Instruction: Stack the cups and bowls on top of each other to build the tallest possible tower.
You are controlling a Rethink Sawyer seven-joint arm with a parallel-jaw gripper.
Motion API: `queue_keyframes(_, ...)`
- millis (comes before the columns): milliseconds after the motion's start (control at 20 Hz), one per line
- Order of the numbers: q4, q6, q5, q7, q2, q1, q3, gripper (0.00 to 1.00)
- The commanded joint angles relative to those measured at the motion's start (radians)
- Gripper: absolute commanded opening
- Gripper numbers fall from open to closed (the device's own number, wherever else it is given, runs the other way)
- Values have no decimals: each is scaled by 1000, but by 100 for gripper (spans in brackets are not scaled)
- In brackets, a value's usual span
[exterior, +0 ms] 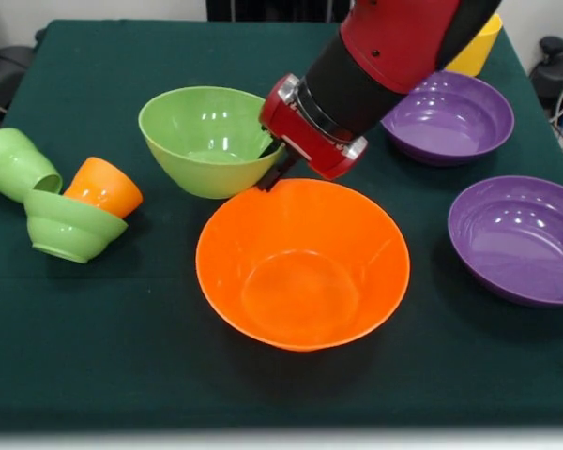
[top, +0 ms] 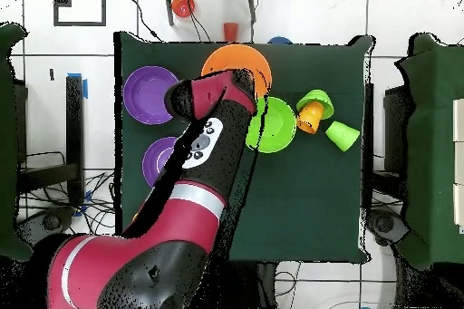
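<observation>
Front view: gripper (exterior: 270, 176) low over the green cloth-covered table (exterior: 122, 375), dark tips at the spot where the medium light-green glossy plastic bowl (exterior: 202, 136) meets the far rim of the large orange round plastic bowl (exterior: 303, 264); cannot tell whether it is spread, closed or clamped on a rim. The green bowl sits just to one side of the tips, upright, the orange bowl just below them in the picture, upright and holding nothing. 2 wide shallow purple plastic bowls (exterior: 448, 117) (exterior: 518, 237) stand well off on the other side, each alone. Left of the green bowl, a small light-green bowl (exterior: 66, 225) tilted, an orange tapered plastic cup (exterior: 105, 187) touching it, and a light-green cup (exterior: 14, 161) on its side. A yellow cup (exterior: 479, 45) is partly hidden behind the arm. Overhead view: the arm covers the gripper; same spread of bowls and cups, and red items on the floor beyond the table edge, too small to identify. Judgement: no tower yet, nothing nested but the orange cup in the small light-green bowl; most stacking is left, and the green bowl looks like the 1st piece to go into the orange one.
</observation>
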Motion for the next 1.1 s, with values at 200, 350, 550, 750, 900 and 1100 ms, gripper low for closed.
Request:
queue_keyframes(200,-175,122,110,280,114,35,47,0)
queue_keyframes(350,-135,112,115,255,91,34,48,0)
queue_keyframes(550,-51,77,114,194,38,22,66,0)
queue_keyframes(750,17,60,108,119,-12,-2,81,0)
queue_keyframes(900,79,56,104,60,-65,-23,93,0)
queue_keyframes(1100,189,70,88,-14,-164,-48,100,0)
